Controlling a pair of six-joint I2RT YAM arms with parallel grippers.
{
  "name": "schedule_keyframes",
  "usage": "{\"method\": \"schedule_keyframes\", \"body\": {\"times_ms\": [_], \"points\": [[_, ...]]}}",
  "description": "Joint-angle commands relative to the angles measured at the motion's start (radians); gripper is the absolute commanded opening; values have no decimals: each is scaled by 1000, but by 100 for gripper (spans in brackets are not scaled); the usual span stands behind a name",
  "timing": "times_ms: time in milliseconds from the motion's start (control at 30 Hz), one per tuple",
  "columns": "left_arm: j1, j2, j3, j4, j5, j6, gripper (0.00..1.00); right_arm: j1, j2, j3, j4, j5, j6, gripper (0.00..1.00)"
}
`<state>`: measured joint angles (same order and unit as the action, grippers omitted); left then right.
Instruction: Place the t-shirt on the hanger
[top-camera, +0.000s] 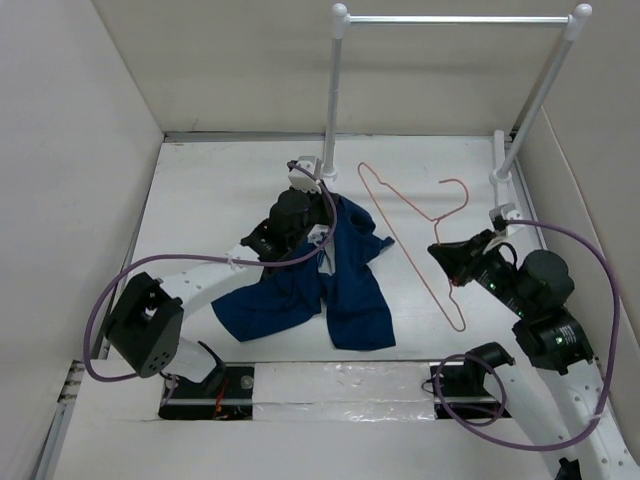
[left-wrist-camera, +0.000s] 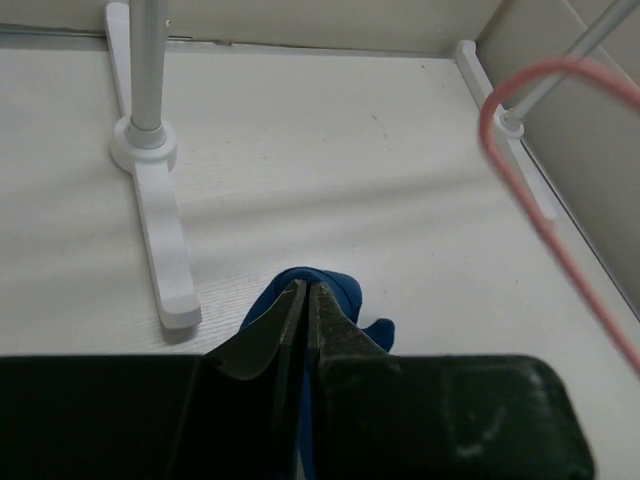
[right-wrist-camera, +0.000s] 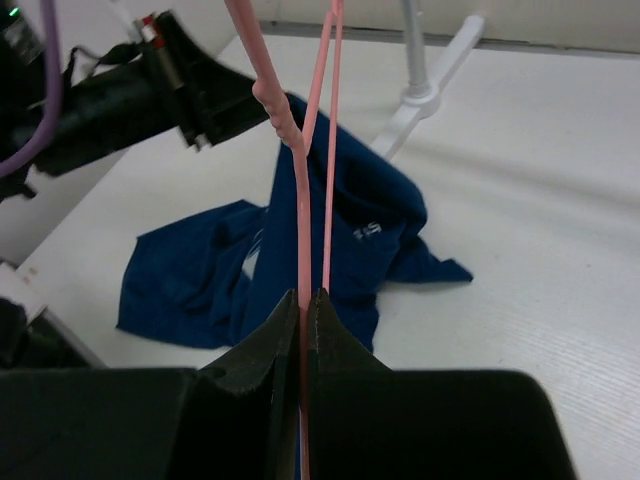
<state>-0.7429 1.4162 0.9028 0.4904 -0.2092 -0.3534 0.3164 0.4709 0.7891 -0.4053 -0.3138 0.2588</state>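
Top view
L gripper (top-camera: 322, 222): fingers closed on a fold of the t-shirt (top-camera: 350, 290), up at the cloth's far edge.
T-shirt: navy, crumpled; spreads from the L tips back toward the arm bases in two lobes that lie flat on the table (top-camera: 220, 200).
R gripper (top-camera: 437, 250): clamped on the hanger (top-camera: 398, 193) close to where the hook starts.
Hanger: pink wire. One shoulder reaches from the R tips toward the L gripper and ends near the shirt's far edge; the other runs back along the R arm. Hook curls up beyond the R tips.
Rack (top-camera: 455, 19): white, two posts + top bar, beyond both grippers.
Cables (top-camera: 600, 270): purple loops at each arm.

L wrist view
L gripper (left-wrist-camera: 305, 290): jaws shut, blue cloth (left-wrist-camera: 340, 295) bunched btwn and just past the tips.
Rack foot (left-wrist-camera: 165, 240): white, left of the tips, near but apart; its post (left-wrist-camera: 150, 60) rises farther ahead-left.
Hanger (left-wrist-camera: 490, 110): pink curve well off to the right of the tips, blurred.

R wrist view
R gripper (right-wrist-camera: 305, 298): jaws pinched on the pink wire (right-wrist-camera: 329, 150); two strands rise ahead from the tips, one with a twisted lump.
T-shirt (right-wrist-camera: 380, 200): on the table beyond & below the tips, small white print (right-wrist-camera: 367, 230) showing right of the wires.
L arm (right-wrist-camera: 120, 90): black, ahead-left, over the shirt's far end.
Rack foot (right-wrist-camera: 435, 75): ahead-right, past the shirt.
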Motion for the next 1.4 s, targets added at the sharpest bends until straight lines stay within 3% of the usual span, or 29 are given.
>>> {"method": "schedule_keyframes", "body": {"times_ms": [0,333,633,867,1100,1233,1367], "points": [[-1,3,82,48,19,-2,0,35,-28,-33,-85,-93,-1,0],[8,-56,64,36,47,-32,0,98,-37,-68,-89,-70,-4,0],[-6,-86,48,39,73,-44,0,148,47,-100,-26,-81,19,0],[-46,-160,19,22,42,-61,0,205,118,-39,89,185,60,0],[-46,-230,13,-23,-90,-30,0,237,117,70,19,375,22,0],[-46,-241,22,-24,-35,-39,0,248,121,78,48,416,31,0],[-64,-264,1,37,121,-87,0,271,218,52,149,423,42,0]]}}
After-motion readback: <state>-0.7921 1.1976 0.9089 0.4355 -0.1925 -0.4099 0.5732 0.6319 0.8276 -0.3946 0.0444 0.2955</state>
